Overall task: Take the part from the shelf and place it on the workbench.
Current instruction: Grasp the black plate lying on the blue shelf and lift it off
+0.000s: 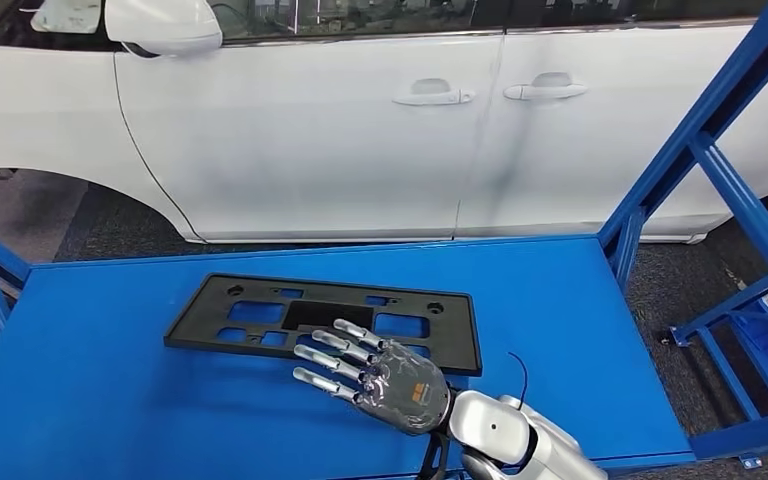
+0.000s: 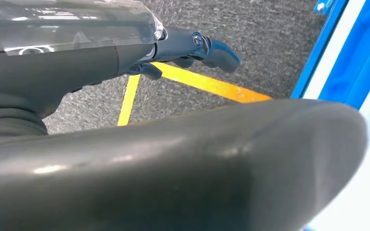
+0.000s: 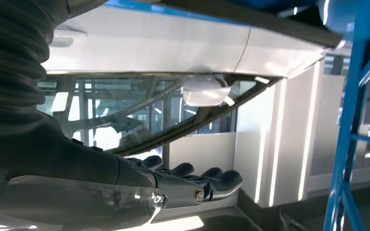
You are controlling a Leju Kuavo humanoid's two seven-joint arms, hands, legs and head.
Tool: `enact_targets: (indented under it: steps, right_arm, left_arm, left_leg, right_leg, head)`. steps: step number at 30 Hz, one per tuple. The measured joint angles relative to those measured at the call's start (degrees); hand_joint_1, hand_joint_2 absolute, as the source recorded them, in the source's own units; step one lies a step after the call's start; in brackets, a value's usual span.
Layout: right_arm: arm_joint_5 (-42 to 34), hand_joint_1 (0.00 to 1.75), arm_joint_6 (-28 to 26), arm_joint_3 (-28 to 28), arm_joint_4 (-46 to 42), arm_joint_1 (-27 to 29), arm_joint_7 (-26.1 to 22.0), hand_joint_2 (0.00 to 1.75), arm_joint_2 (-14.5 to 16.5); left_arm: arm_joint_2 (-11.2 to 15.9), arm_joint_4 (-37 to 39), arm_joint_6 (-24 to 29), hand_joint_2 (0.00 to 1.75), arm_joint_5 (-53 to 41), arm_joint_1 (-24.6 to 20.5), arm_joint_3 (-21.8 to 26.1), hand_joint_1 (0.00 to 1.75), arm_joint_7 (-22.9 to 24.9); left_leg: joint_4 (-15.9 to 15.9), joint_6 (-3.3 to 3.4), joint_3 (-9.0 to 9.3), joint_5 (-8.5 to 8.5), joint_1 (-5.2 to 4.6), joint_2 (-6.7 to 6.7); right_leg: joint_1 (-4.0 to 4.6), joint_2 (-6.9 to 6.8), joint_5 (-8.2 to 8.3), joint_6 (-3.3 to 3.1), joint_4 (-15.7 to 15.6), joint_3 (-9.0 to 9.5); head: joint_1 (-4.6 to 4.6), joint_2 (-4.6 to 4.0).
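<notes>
support: blue workbench [image 1: 110, 400] | lying on it: flat black part [image 1: 260, 318]

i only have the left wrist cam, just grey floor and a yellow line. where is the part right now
Observer: The black part lies flat on the blue workbench, seen in the head view.
Operator: is a hand holding it
Observer: No. The right hand is over the part's near edge with fingers spread, gripping nothing; whether it touches the part I cannot tell.
Operator: whats behind the bench
Observer: A white car stands side-on just beyond the workbench's far edge.
Operator: and my left hand
Observer: Your own view shows the left hand over the floor with nothing in it; how its fingers lie is unclear.
</notes>
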Motion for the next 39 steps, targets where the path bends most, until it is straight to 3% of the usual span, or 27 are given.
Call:
enact_targets:
  steps: [2,4,5,6,7,10,12,15,17,19,20,21,22,23,25,26,28,31,33,35,36,37,39]
  right_arm:
    - [0.24,0.00,1.23,1.15,0.89,-0.91,0.39,1.75,0.32]
    - [0.25,0.00,2.57,2.22,1.82,-1.64,0.60,1.75,0.52]
    - [0.25,0.00,3.09,2.68,2.29,-1.90,0.63,1.75,0.55]
    - [0.22,0.00,3.53,3.07,2.72,-2.16,0.64,1.75,0.57]
    - [0.13,0.00,4.00,3.40,3.09,-2.51,0.62,1.75,0.59]
    - [-0.72,0.00,6.01,4.35,4.05,-4.14,0.30,1.75,0.76]
    - [-1.37,0.00,7.23,4.81,4.61,-5.13,0.02,1.75,0.89]
    - [-2.11,0.00,8.59,5.56,5.58,-6.39,-0.37,1.75,1.06]
    - [-2.78,0.00,9.42,6.34,7.07,-7.91,-0.56,1.75,1.53]
    - [-3.72,0.00,9.70,7.33,9.44,-9.52,-0.61,1.75,2.44]
    - [-4.13,0.00,9.51,7.87,10.84,-10.13,-0.51,1.75,2.99]
    - [-4.42,0.00,9.15,8.38,12.22,-10.63,-0.33,1.75,3.56]
    - [-4.58,0.00,8.67,8.85,13.56,-11.12,-0.04,1.75,4.17]
    - [-4.67,0.00,8.11,9.28,14.93,-11.71,0.35,1.75,4.86]
    - [-4.55,0.00,7.11,9.98,17.59,-13.12,1.28,1.75,6.46]
    - [-4.32,0.00,6.74,10.31,18.97,-13.85,1.79,1.75,7.38]
    - [-3.80,0.00,6.39,10.89,21.81,-14.95,2.65,1.75,9.33]
    - [-3.14,0.00,6.35,11.57,25.92,-16.29,3.50,1.75,12.22]
    - [-2.62,0.00,6.49,12.01,28.38,-17.38,4.08,1.75,14.03]
    - [-1.82,0.00,6.58,12.51,31.04,-18.09,4.98,1.75,15.57]
    - [-1.40,0.00,6.55,12.72,32.45,-18.28,5.47,1.75,16.24]
    - [-1.05,0.00,6.47,12.89,33.81,-18.48,5.89,1.75,16.88]
    - [-0.51,0.00,6.27,13.14,36.16,-19.16,6.62,1.75,18.11]
  left_arm:
    - [0.03,0.00,-0.06,0.00,-0.05,0.00,-0.01,0.00,-0.04]
    - [0.07,0.01,-0.10,0.00,-0.08,0.06,-0.02,0.00,-0.05]
    - [0.12,0.01,-0.10,0.00,-0.08,0.12,-0.02,0.00,-0.05]
    - [0.16,0.01,-0.10,0.00,-0.08,0.18,-0.02,0.00,-0.04]
    - [0.19,0.01,-0.10,0.00,-0.08,0.21,-0.02,0.00,-0.04]
    - [0.26,0.01,-0.14,0.00,-0.10,0.13,-0.02,0.00,-0.06]
    - [0.27,0.01,-0.16,0.00,-0.10,0.09,-0.02,0.00,-0.10]
    - [0.24,0.01,-0.18,0.00,-0.13,0.24,-0.02,0.00,-0.15]
    - [0.22,0.01,-0.18,0.00,-0.28,0.19,-0.02,0.00,-0.20]
    - [0.25,0.01,-0.17,0.00,-0.55,0.09,-0.04,0.00,-0.28]
    - [0.26,0.01,-0.17,0.00,-0.71,0.09,-0.05,0.00,-0.31]
    - [0.26,0.01,-0.17,0.00,-0.84,0.10,-0.08,0.00,-0.32]
    - [0.26,0.01,-0.17,0.00,-0.96,0.11,-0.10,0.00,-0.32]
    - [0.26,0.01,-0.18,0.00,-1.08,0.11,-0.14,0.00,-0.32]
    - [0.22,0.01,-0.20,0.00,-1.25,0.04,-0.20,0.00,-0.32]
    - [0.21,0.01,-0.22,0.00,-1.37,0.00,-0.22,0.00,-0.32]
    - [0.19,0.01,-0.30,0.00,-1.60,-0.09,-0.24,0.00,-0.32]
    - [0.22,0.01,-0.44,0.00,-1.74,-0.13,-0.26,0.00,-0.33]
    - [0.22,0.01,-0.56,0.00,-1.75,-0.14,-0.27,0.00,-0.34]
    - [0.22,0.01,-0.66,0.00,-1.78,-0.07,-0.28,0.00,-0.34]
    - [0.23,0.01,-0.67,0.00,-1.78,0.00,-0.27,0.00,-0.34]
    - [0.26,0.01,-0.68,0.00,-1.79,0.06,-0.27,0.00,-0.34]
    - [0.28,0.01,-0.71,0.00,-1.79,0.11,-0.26,0.00,-0.37]
  left_leg:
    - [4.24,-0.46,-1.82,-2.64,0.07,0.02]
    - [11.94,-0.78,-5.41,-6.27,0.15,0.02]
    - [14.92,-0.90,-6.86,-7.16,0.18,0.02]
    - [15.99,-0.98,-7.46,-6.95,0.19,0.03]
    - [14.80,-1.00,-6.96,-5.66,0.22,0.04]
    - [3.83,-0.68,-1.84,-0.44,0.22,0.12]
    - [0.38,-0.11,-0.38,0.28,0.14,0.06]
    - [0.07,0.84,-0.49,0.57,0.17,-0.06]
    - [-0.13,1.38,-0.52,0.81,0.32,0.01]
    - [-0.12,1.63,-0.65,0.87,0.28,0.10]
    - [-0.11,1.67,-0.68,0.88,0.25,0.12]
    - [-0.09,1.68,-0.67,0.88,0.24,0.09]
    - [-0.08,1.67,-0.61,0.87,0.23,0.03]
    - [-0.08,1.64,-0.51,0.85,0.22,-0.03]
    - [-0.05,1.44,-0.36,0.75,0.10,-0.11]
    - [-0.05,1.23,-0.39,0.72,0.03,-0.10]
    - [-0.12,0.61,-0.50,0.74,0.00,-0.04]
    - [0.69,-0.40,-0.75,-0.06,0.10,0.02]
    - [5.79,-0.80,-3.02,-3.01,0.20,0.02]
    - [13.35,-1.10,-6.67,-6.16,0.25,0.03]
    - [15.52,-1.22,-7.79,-6.51,0.27,0.04]
    - [15.53,-1.28,-7.93,-5.76,0.28,0.04]
    - [9.36,-1.28,-5.18,-1.82,0.35,0.10]
  right_leg:
    - [-0.26,-0.11,0.24,-0.56,-0.46,0.25]
    - [-0.16,-0.16,0.21,-0.78,-0.41,0.23]
    - [-0.13,-0.18,0.17,-0.81,-0.34,0.21]
    - [-0.12,-0.18,0.11,-0.83,-0.24,0.19]
    - [-0.14,-0.17,0.03,-0.79,-0.11,0.20]
    - [-0.07,-0.03,-0.42,-0.28,0.53,0.18]
    - [0.15,0.02,-0.56,0.24,0.84,-0.07]
    - [0.19,0.01,-0.88,1.03,1.25,-0.37]
    - [0.01,0.02,-3.29,1.66,4.94,-1.99]
    - [-0.23,0.02,-6.99,2.11,12.64,-5.57]
    - [-0.32,0.01,-8.09,2.21,16.01,-7.19]
    - [-0.36,0.01,-8.13,2.20,17.62,-8.01]
    - [-0.37,0.02,-7.02,2.08,16.90,-7.72]
    - [-0.34,0.03,-5.04,1.81,13.96,-6.39]
    - [-0.06,0.04,-1.28,0.99,5.74,-2.60]
    - [0.12,0.04,-0.38,0.65,2.85,-1.33]
    - [0.49,0.06,-0.37,0.25,1.05,-0.66]
    - [0.16,0.05,0.12,-0.56,0.19,-0.32]
    - [-0.02,-0.03,0.36,-1.01,-0.29,-0.08]
    - [0.10,-0.07,0.32,-1.23,-0.22,-0.10]
    - [0.16,-0.08,0.27,-1.28,-0.15,-0.09]
    - [0.18,-0.07,0.20,-1.30,-0.05,-0.09]
    - [0.16,0.03,-0.05,-1.14,0.28,-0.05]
  head:
    - [0.00,0.00]
    - [0.00,0.01]
    - [0.00,0.01]
    - [0.00,0.00]
    - [0.00,0.00]
    - [0.00,0.01]
    - [0.00,0.01]
    - [0.00,0.01]
    - [0.00,-0.01]
    - [0.00,0.00]
    - [0.00,0.00]
    - [0.00,0.00]
    - [0.00,-0.01]
    - [0.00,0.00]
    - [0.00,0.00]
    - [0.00,0.01]
    - [0.00,0.01]
    - [0.00,0.01]
    - [-0.01,0.00]
    - [-0.01,0.00]
    - [0.00,0.00]
    - [0.00,0.00]
    - [0.00,0.00]
